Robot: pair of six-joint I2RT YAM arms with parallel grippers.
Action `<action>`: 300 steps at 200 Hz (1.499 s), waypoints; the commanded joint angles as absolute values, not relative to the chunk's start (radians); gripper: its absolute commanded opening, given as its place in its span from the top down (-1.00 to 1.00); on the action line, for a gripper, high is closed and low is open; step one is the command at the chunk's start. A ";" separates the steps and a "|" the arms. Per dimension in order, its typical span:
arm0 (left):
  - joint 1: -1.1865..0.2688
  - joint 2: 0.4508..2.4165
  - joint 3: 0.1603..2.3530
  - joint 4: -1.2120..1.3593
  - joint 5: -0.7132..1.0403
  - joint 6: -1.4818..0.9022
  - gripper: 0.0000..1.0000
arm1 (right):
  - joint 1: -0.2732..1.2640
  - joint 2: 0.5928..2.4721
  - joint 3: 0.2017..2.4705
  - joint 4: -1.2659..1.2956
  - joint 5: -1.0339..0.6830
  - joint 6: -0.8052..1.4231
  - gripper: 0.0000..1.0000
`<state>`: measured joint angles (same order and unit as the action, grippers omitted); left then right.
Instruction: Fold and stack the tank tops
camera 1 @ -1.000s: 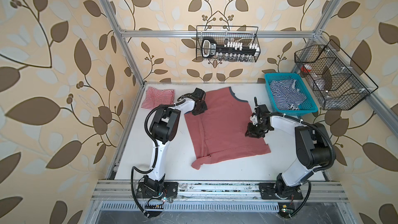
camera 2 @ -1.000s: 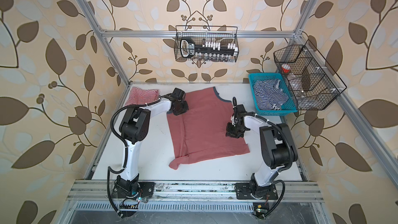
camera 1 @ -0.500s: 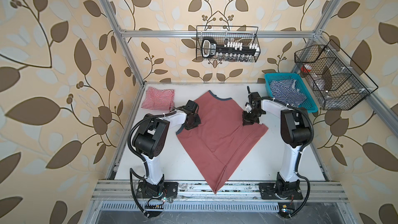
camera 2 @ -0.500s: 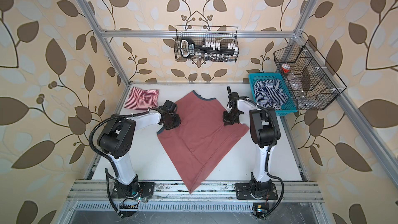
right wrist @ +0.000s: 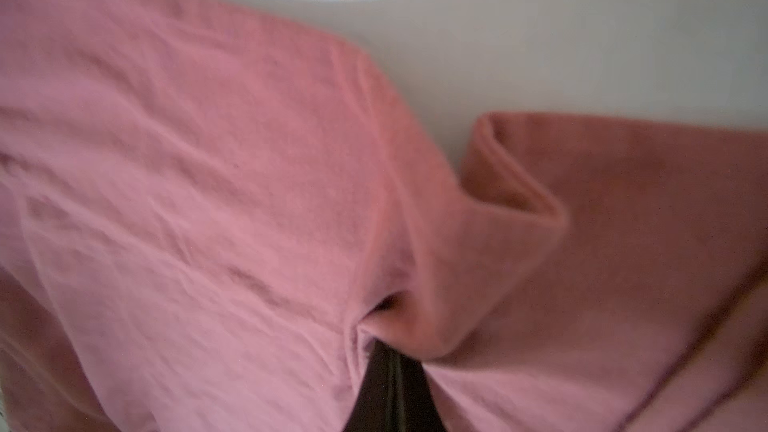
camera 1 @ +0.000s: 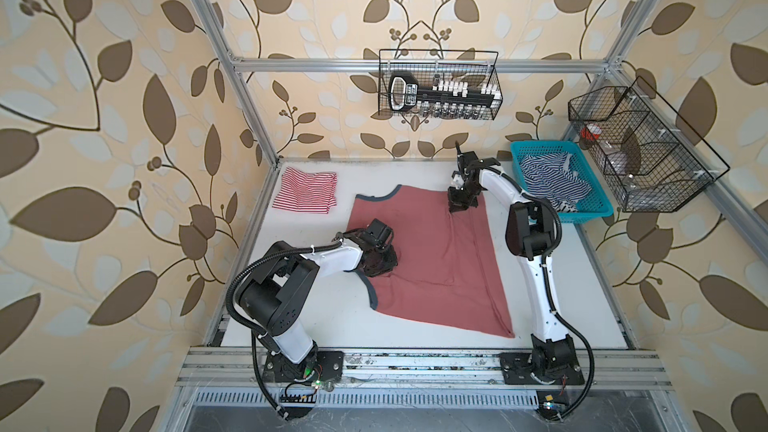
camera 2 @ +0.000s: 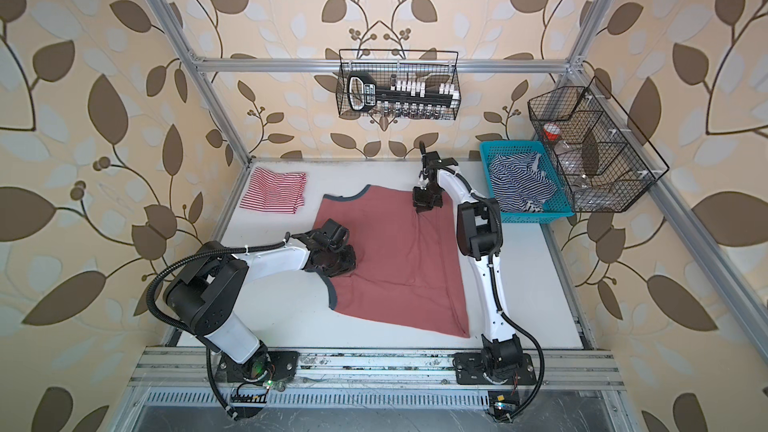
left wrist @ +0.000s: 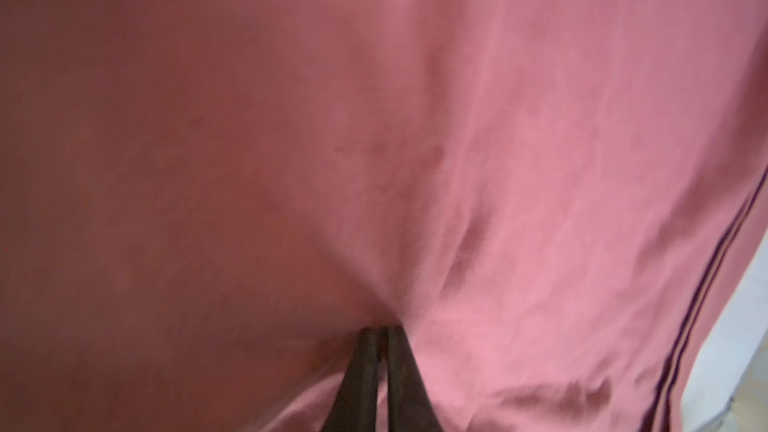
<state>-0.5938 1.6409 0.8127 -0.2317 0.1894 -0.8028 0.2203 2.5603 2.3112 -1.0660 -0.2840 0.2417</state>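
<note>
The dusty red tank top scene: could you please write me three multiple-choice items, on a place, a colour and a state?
1. Where does the striped tank top lie?
A. On the dusty red tank top
B. At the table's far left corner, apart from it
C. At its near edge
2. What colour is the dusty red tank top's trim?
A. Navy
B. White
C. Yellow
3. How do the right gripper's jaws stand?
A. Wide open above bare table
B. Shut on the dusty red tank top
C. Shut on the striped tank top
Key: 1 B, it lies alone in that corner; 2 A, dark blue edges the armhole; 3 B, cloth bunches at the shut jaws.
</note>
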 commanded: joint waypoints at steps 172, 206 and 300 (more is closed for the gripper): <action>-0.553 1.857 1.271 -0.760 -0.014 -0.660 0.62 | 0.174 1.909 1.534 -0.869 -0.108 0.092 0.12; -0.539 1.936 1.296 -0.741 0.011 -0.658 0.63 | 0.214 1.930 1.472 -0.836 -0.023 0.078 0.06; -0.514 1.964 1.244 -0.716 0.023 -0.658 0.63 | 0.277 2.052 1.439 -0.790 0.076 0.086 0.05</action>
<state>-0.5285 1.9289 1.2881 -0.7109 0.0132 -0.6701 0.2707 2.0121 1.4586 -0.7940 0.0284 0.1066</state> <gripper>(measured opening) 0.185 0.483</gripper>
